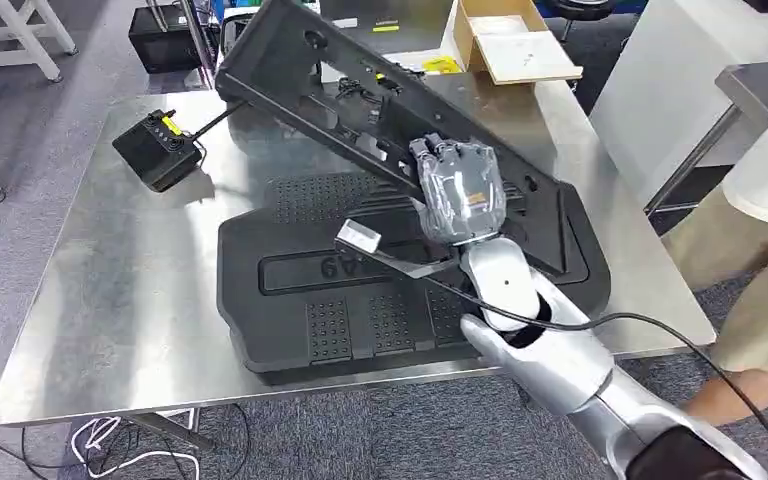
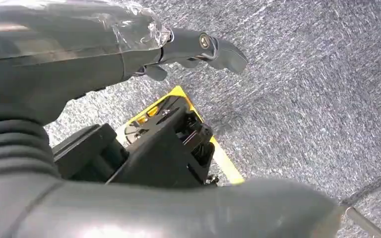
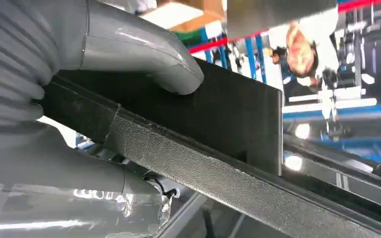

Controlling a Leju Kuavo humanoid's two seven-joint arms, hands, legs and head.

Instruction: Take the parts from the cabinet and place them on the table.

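Two black plastic parts show in the head view: a wide panel lies flat on the tabletop, and the right hand grips a long frame — tilted, its far end raised above the panel. One part looks delivered; the frame is not yet set down.

Left wrist view: the left hand hangs over grey carpet, fingers apart, holding nothing.

Right wrist view: the thumb presses the frame's edge — a firm hold.
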